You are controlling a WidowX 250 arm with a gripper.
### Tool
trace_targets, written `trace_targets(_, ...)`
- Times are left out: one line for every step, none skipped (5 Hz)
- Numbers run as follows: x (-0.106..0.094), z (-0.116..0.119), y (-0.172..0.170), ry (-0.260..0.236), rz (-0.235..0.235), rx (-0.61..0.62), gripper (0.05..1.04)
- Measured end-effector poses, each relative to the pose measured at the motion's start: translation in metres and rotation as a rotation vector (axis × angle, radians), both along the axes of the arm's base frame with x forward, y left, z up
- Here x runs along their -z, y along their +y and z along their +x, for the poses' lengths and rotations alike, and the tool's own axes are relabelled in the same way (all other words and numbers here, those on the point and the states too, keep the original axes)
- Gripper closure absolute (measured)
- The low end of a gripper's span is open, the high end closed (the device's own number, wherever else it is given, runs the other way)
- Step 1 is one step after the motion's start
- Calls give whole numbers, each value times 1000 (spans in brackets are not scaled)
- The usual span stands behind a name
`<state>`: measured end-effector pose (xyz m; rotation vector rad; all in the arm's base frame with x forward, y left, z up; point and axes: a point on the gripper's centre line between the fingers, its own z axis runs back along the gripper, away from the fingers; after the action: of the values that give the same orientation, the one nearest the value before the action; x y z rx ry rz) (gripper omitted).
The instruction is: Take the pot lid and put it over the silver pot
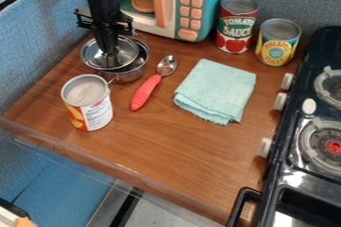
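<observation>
Claw point(108, 51) clenched on the middle of the pot lid point(124, 57), off-centre over the silver pot point(130, 75)

1 toy microwave point(205, 2) | 3 cans point(278, 42) | 1 spoon point(146, 90) | 1 folded cloth point(216, 89) | 1 stove point(301, 171)

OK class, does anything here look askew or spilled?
The lid looks askew: it is off-centre over the silver pot, shifted toward the picture's left, leaving part of the opening uncovered at right. No spill shows.
</observation>
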<state>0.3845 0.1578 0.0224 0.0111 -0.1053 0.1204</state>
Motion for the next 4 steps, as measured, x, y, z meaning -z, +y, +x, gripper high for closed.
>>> trace_targets(3, 6, -6, 2, 3, 3, 1029)
trace_targets(4, 6, -6, 5, 7, 9, 1029)
trace_targets(5, 6, -8, 5, 12, 15, 1001)
trace_targets(4, 4, -10, 6, 2, 17, 851)
